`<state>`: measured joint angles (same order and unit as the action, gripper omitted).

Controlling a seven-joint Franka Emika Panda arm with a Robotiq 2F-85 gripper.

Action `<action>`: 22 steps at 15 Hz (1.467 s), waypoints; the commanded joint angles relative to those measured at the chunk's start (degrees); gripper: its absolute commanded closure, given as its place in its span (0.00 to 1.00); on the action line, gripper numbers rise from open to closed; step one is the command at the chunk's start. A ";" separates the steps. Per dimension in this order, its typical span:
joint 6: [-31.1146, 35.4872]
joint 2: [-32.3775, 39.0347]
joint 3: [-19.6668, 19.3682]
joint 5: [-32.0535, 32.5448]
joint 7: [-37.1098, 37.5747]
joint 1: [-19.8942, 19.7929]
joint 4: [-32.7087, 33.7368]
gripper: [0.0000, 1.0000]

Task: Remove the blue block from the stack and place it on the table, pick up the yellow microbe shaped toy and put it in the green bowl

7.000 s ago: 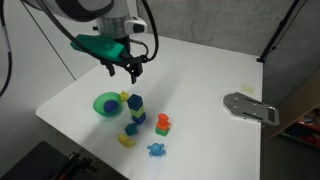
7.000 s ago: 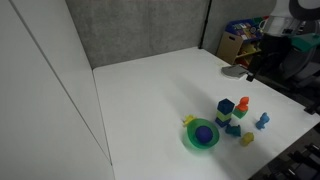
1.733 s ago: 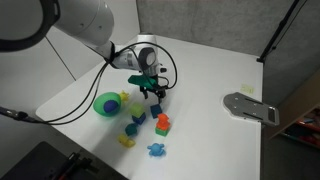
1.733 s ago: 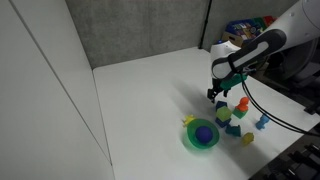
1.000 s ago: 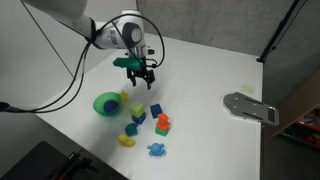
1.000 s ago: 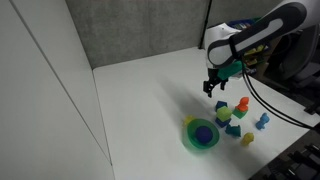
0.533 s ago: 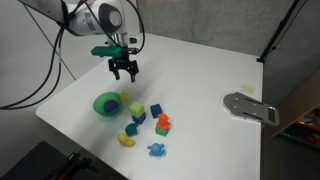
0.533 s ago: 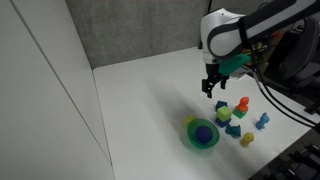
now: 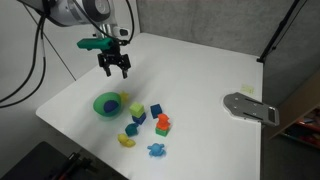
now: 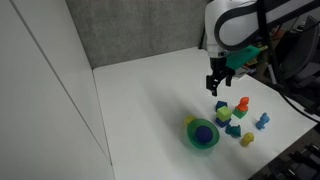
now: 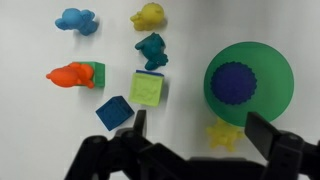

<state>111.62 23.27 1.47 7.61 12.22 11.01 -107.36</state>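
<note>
The blue block lies on the white table beside the green cube, no longer stacked; it also shows in the wrist view and in an exterior view. The green bowl holds a dark blue spiky ball in the wrist view. The yellow microbe shaped toy lies on the table right against the bowl's rim, and shows in both exterior views. My gripper hangs open and empty, high above the table; in the wrist view the yellow toy sits between its fingers.
An orange toy on a green block, a teal toy, a second yellow toy and a light-blue spiky toy lie near the front edge. A grey metal plate lies at the table's far side.
My gripper has come down and moved toward the blocks and the bowl, staying open. The blue block rests beside the green cube, moved off the stack.
</note>
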 commanded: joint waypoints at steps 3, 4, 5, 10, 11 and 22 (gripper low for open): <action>-0.14 -0.41 0.67 0.24 0.18 -0.60 -0.45 0.00; -0.63 0.25 0.36 1.17 1.27 -0.18 0.13 0.00; 0.29 1.42 0.58 1.75 1.02 0.19 0.81 0.00; 10.00 7.42 2.38 1.22 -0.41 1.25 2.73 0.00; 12.03 8.49 2.54 1.14 -0.53 1.60 2.98 0.00; 29.88 17.94 2.38 -1.01 -0.99 2.30 3.14 0.00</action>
<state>140.57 38.51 4.01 8.00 12.14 13.50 -105.85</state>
